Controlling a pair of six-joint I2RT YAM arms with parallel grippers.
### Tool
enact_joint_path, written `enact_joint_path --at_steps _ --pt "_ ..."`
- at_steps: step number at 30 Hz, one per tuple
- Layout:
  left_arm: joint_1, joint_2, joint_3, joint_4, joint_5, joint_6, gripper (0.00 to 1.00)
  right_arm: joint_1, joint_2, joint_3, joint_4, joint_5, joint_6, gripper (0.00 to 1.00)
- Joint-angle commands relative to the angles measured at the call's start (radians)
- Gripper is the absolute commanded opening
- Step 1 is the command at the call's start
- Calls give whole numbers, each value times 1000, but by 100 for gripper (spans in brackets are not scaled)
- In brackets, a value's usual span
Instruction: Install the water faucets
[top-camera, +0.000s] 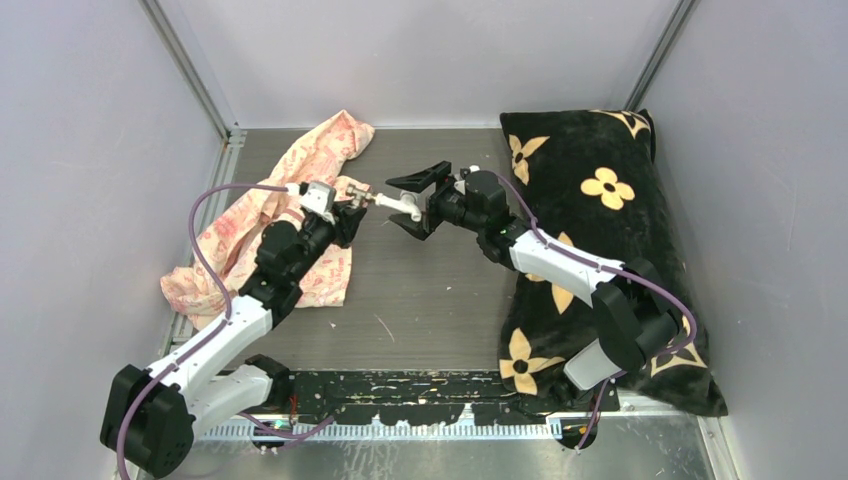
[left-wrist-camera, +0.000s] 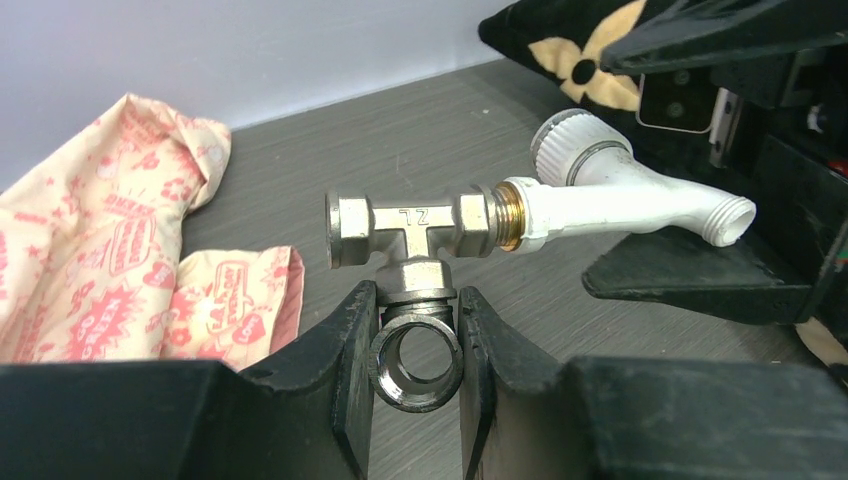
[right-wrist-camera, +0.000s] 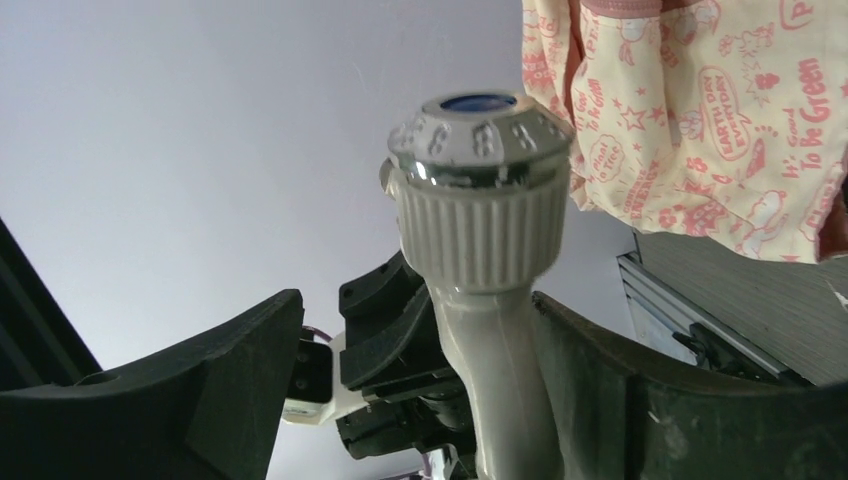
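Black left claw (left-wrist-camera: 417, 300) clamps tee fitting (left-wrist-camera: 405, 225); right claw (top-camera: 397, 203) straddles tap (left-wrist-camera: 620, 205).

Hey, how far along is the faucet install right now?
Looks done: the white tap is joined by its brass thread to one end of the metal tee fitting. In hand: the left gripper is shut on the tee's stem, holding it aloft; the right gripper has its jaws open around the tap. Left: some thread shows, so it may need tightening.
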Motion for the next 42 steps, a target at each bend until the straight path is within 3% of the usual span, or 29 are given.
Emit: enact_joint_path --at_steps 1,8,14,24,27,31,36,42 --pt "-2 -7 85 52 -88 -58 0 -10 -9 36 -42 -54 -63 87" --pt "1 6 168 -34 -102 -118 0 -27 -45 63 -148 -90 -186 93" --pt "33 10 314 -337 -65 -67 0 -135 -193 107 -328 -199 -436 94" --pt "65 45 498 -667 126 -106 0 -152 -488 128 -425 -214 -1188 95" --pt "65 61 569 -750 172 -122 0 -141 -599 -43 -260 -178 -1463 93" --pt "66 136 740 -955 243 -125 0 -78 -737 -243 -75 -148 -1920 100" --pt "66 200 829 -1063 321 -149 0 -26 -671 -212 -111 -134 -2114 100" --pt "67 216 846 -1094 328 -163 0 61 -546 -202 19 -11 -2214 100"
